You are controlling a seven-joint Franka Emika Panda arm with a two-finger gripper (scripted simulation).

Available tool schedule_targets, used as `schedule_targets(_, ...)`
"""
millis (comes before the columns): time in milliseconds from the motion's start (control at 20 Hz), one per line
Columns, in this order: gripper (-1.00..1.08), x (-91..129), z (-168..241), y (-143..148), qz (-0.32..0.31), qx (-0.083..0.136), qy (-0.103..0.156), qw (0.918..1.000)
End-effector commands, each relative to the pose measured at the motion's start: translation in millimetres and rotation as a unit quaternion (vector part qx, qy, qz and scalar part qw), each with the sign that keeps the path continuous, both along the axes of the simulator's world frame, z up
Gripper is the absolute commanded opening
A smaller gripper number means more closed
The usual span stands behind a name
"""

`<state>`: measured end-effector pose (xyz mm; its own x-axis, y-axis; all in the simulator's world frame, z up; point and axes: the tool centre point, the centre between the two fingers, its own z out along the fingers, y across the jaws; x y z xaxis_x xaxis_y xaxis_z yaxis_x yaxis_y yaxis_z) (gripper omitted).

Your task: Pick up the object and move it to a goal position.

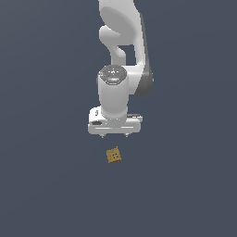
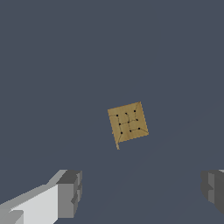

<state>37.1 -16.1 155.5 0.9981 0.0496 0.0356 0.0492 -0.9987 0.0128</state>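
The object [image 1: 113,155] is a small flat golden-brown square block with dark dots on top, lying on the dark grey floor. The wrist view shows the object [image 2: 127,122] turned slightly askew. My gripper [image 1: 115,134] hangs above the floor, just behind the block in the exterior view and apart from it. Its two grey fingertips [image 2: 70,194] stand wide apart in the wrist view, with nothing between them; the gripper [image 2: 142,192] is open and the block lies beyond the gap.
The white arm [image 1: 122,41] rises behind the gripper toward the top of the exterior view. A plain dark grey floor [image 1: 46,185] lies all around the block.
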Motion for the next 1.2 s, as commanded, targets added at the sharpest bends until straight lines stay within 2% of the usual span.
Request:
schedule_targets(0,1.0,6,-16,-2,0.022,0.0,0.004,0.9997)
schedule_targets(550,1.0,25,-82,-9,0.108,0.002,0.017,0.994)
schedule_targets(1150,1.0,26,-100,-10,0.122,0.003,0.019,0.9924)
